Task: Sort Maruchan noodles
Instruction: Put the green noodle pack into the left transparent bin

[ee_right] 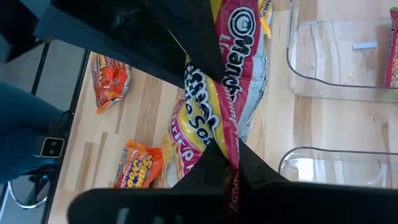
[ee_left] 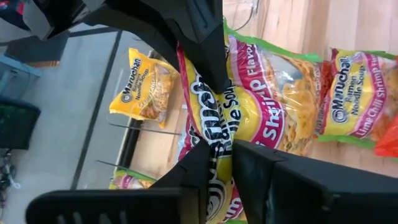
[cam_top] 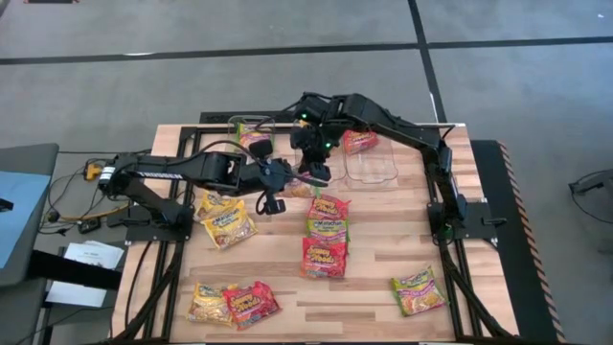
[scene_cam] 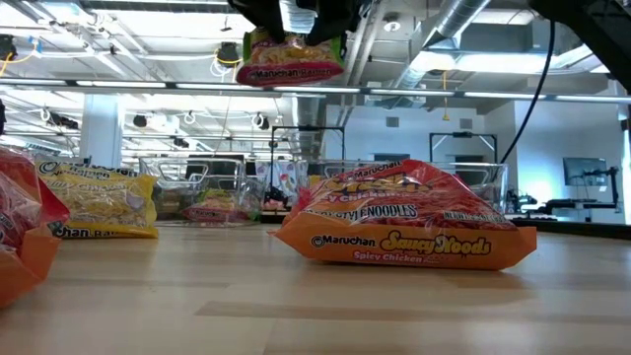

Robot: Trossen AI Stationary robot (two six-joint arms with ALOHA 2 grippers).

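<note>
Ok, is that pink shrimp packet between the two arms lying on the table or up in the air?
In the air. The low view shows the pink packet hanging well above the table, with the right gripper shut on one end.

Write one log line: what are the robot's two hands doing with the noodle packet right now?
stage: handover above table | right hand: shut on lime chili shrimp packet | left hand: at same packet, grip unclear | bins: behind

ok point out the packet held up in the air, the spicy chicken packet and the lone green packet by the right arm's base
held packet (scene_cam: 290, 59), low view, on its label
spicy chicken packet (scene_cam: 409, 232), low view, middle of its front
green packet (cam_top: 418, 289), high view, its centre
</note>
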